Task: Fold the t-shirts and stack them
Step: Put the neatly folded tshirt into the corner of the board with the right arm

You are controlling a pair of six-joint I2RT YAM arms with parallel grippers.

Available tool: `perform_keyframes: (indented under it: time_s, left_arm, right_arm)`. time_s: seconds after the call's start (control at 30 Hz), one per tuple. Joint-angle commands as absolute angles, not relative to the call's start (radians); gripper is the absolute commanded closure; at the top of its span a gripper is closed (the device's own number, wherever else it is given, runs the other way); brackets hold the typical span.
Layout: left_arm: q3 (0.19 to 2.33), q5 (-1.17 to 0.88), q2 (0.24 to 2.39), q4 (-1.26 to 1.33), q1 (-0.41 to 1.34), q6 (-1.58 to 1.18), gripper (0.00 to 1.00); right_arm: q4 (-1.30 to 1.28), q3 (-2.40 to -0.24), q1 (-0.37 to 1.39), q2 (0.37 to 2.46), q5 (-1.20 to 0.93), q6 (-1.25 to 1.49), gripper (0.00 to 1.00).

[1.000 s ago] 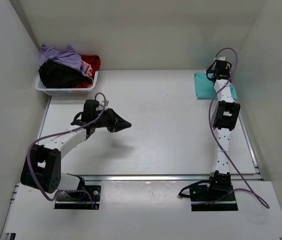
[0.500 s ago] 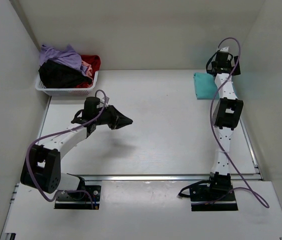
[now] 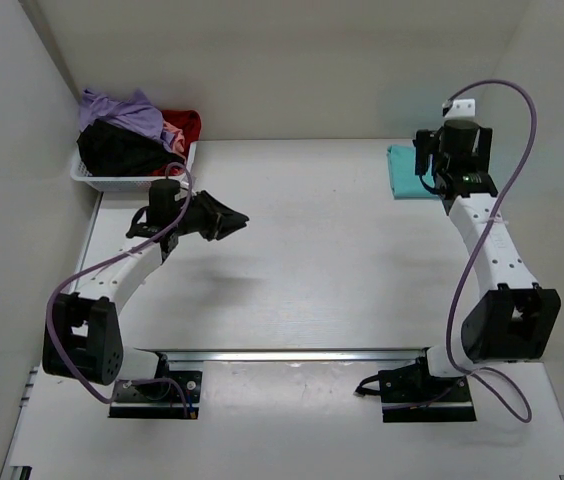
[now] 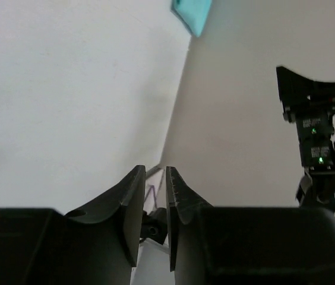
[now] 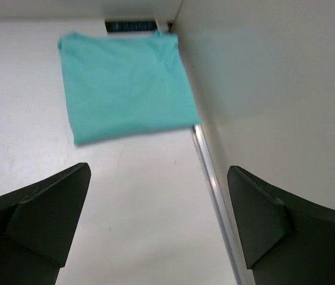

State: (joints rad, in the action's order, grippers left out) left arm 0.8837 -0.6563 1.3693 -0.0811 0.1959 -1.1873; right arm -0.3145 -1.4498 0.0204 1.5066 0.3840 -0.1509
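One teal t-shirt, top view: folded flat, far-right corner of the counter.
Four t-shirts, top view: purple, black, red, pink, heaped in one white basket, far left.
Left end effector, left wrist view: narrow gap, holding nothing.
Right end effector, right wrist view: spread wide, empty, the teal t-shirt beyond it.

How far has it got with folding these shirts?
Done: one teal shirt lies folded flat at the far right corner of the table. In hand: nothing. The right gripper hangs wide open near it, and the left gripper, fingers barely apart, is empty near the basket. Left: the purple shirt, black shirt, red shirt and pink shirt, heaped unfolded in that basket.
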Motion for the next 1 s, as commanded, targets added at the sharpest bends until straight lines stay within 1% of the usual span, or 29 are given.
perform_keyframes:
  time_s: [0.0, 0.03, 0.07, 0.1, 0.13, 0.17, 0.2, 0.23, 0.3, 0.37, 0.43, 0.5, 0.53, 0.6, 0.67, 0.7, 0.73, 0.77, 0.83, 0.87, 0.97]
  left_arm:
    - [0.893, -0.592, 1.327, -0.208, 0.152, -1.08, 0.66]
    - [0.922, -0.556, 1.324, -0.244, 0.14, -1.059, 0.63]
    - [0.978, -0.537, 1.342, -0.267, 0.121, -1.008, 0.63]
    - [1.012, -0.469, 1.367, -0.299, 0.114, -0.961, 0.62]
    - [1.102, -0.389, 1.406, -0.337, 0.11, -0.889, 0.63]
    - [1.214, -0.283, 1.426, -0.363, 0.112, -0.844, 0.67]
    - [1.333, -0.217, 1.48, -0.421, 0.123, -0.765, 0.69]
    - [1.386, -0.084, 1.536, -0.477, 0.135, -0.703, 0.69]
    - [1.527, 0.059, 1.606, -0.495, 0.12, -0.705, 0.59]
    - [1.602, 0.119, 1.676, -0.494, 0.069, -0.777, 0.55]
    - [1.678, 0.133, 1.782, -0.498, 0.013, -0.81, 0.56]
    - [1.794, 0.138, 1.856, -0.517, -0.033, -0.83, 0.51]
    - [1.816, 0.132, 1.897, -0.526, -0.047, -0.825, 0.51]
    - [1.877, 0.098, 1.943, -0.522, -0.063, -0.808, 0.52]
    - [1.894, 0.014, 1.973, -0.502, -0.072, -0.799, 0.53]
    - [1.879, -0.03, 1.968, -0.485, -0.072, -0.793, 0.45]
    - [1.852, -0.055, 1.965, -0.448, -0.066, -0.776, 0.18]
    - [1.835, -0.108, 1.95, -0.433, -0.057, -0.747, 0.01]
    - [1.812, -0.199, 1.944, -0.437, -0.051, -0.712, 0.01]
    - [1.821, -0.257, 1.945, -0.481, -0.051, -0.703, 0.01]
    - [1.775, -0.323, 1.916, -0.555, -0.034, -0.709, 0.01]
  right_arm:
    - [-0.368, -1.307, 0.055, 1.444, 0.359, -0.095, 0.02]
    - [-0.389, -1.269, 0.057, 1.389, 0.353, -0.094, 0.03]
    - [-0.423, -1.246, 0.057, 1.334, 0.329, -0.091, 0.04]
    - [-0.457, -1.218, 0.039, 1.286, 0.287, -0.065, 0.07]
    - [-0.504, -1.185, 0.028, 1.258, 0.205, -0.042, 0.09]
    - [-0.537, -1.14, 0.011, 1.2, 0.11, -0.022, 0.17]
    - [-0.538, -1.112, 0.002, 1.133, 0.074, 0.038, 0.24]
    - [-0.549, -1.07, -0.046, 1.108, 0.028, 0.119, 0.31]
    - [-0.618, -1.042, -0.07, 1.069, -0.069, 0.181, 0.38]
    - [-0.673, -1.057, -0.051, 1.077, -0.069, 0.189, 0.36]
    - [-0.707, -1.065, -0.002, 1.094, -0.061, 0.196, 0.28]
    - [-0.722, -1.088, -0.018, 1.11, -0.118, 0.21, 0.23]
    - [-0.729, -1.091, -0.037, 1.115, -0.136, 0.224, 0.22]
    - [-0.733, -1.088, -0.058, 1.127, -0.194, 0.248, 0.21]
    - [-0.747, -1.094, -0.068, 1.137, -0.204, 0.265, 0.21]
    - [-0.762, -1.103, -0.063, 1.15, -0.192, 0.264, 0.21]
    - [-0.782, -1.104, -0.06, 1.163, -0.187, 0.256, 0.22]
    - [-0.788, -1.115, -0.054, 1.167, -0.19, 0.258, 0.22]
    - [-0.817, -1.118, -0.045, 1.189, -0.199, 0.259, 0.21]
    - [-0.812, -1.115, -0.041, 1.199, -0.204, 0.259, 0.21]
    - [-0.808, -1.121, -0.023, 1.229, -0.213, 0.255, 0.21]
